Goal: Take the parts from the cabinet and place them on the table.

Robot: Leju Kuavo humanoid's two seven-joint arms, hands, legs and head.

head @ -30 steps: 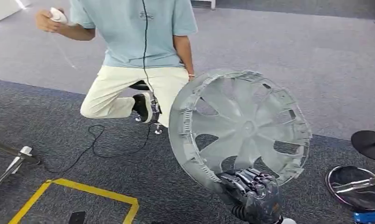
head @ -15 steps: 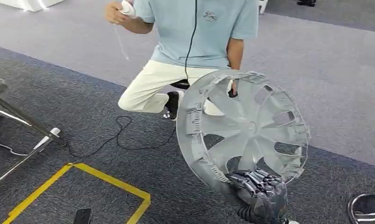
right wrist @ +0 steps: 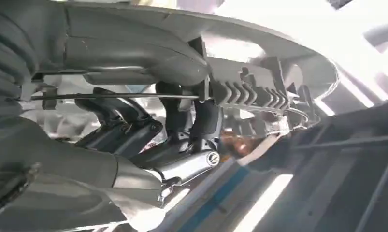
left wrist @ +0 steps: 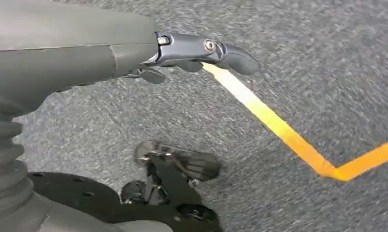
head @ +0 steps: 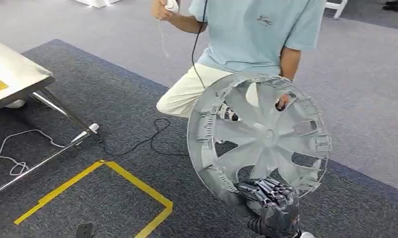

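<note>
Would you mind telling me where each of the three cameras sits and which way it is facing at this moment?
Head view: high on the body, looking forward and down at the carpet; the right hand grips the wheel cover by its lower rim, a person behind it.
Left wrist view: behind the left hand, looking down at the carpet and yellow tape.
Right wrist view: behind the right hand, looking along the cover's rim.
Shared: the head and right wrist views both show the cover; the head and left wrist views both show the tape.
</note>
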